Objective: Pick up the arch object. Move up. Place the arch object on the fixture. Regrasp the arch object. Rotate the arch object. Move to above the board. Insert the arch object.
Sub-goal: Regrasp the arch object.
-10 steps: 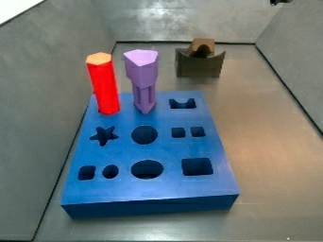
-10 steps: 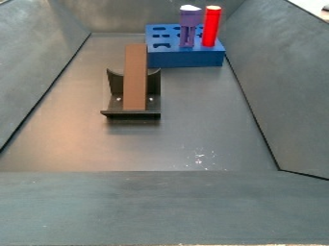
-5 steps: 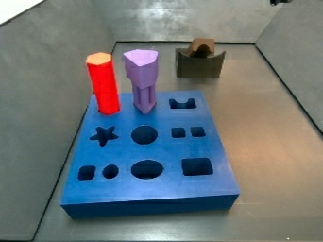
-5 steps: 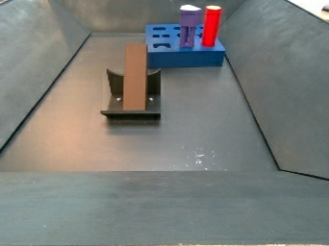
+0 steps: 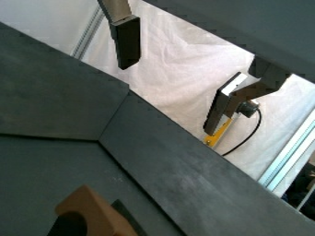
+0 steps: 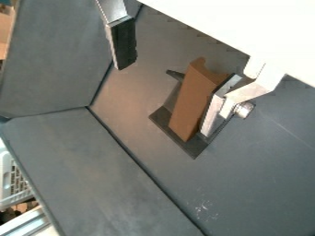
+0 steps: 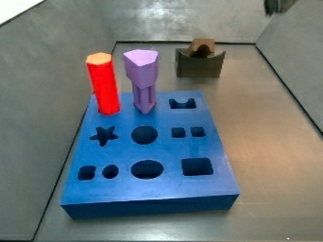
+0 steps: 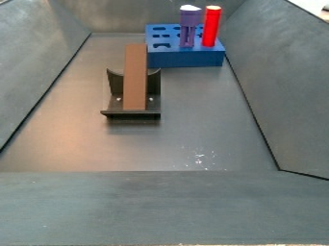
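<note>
The arch object (image 8: 134, 75), a long brown column, leans at a slant in the fixture (image 8: 130, 112) on the floor. In a side view its end (image 7: 201, 44) shows in the dip of the fixture (image 7: 199, 65). The blue board (image 7: 164, 189) lies apart from them, also in a side view (image 8: 180, 60). My gripper (image 6: 167, 100) hangs above the arch object (image 6: 187, 97) and fixture (image 6: 160, 117), open and empty. Its fingers (image 5: 125, 41) stand wide apart. In a wrist view the gripper (image 5: 169, 100) faces the wall, with the arch object's end (image 5: 92, 214) at the edge. A bit of the gripper (image 7: 275, 6) shows at the picture's edge.
A red hexagonal peg (image 7: 102, 83) and a purple pentagonal peg (image 7: 142, 80) stand upright in the board's far row, also seen in a side view (image 8: 211, 26) (image 8: 190, 26). Grey sloping walls ring the floor. A black cable (image 5: 222, 136) hangs outside.
A little more of the gripper shows at the top edge of a side view, so it has come down slightly. The arch object, fixture and pegs have not moved.
</note>
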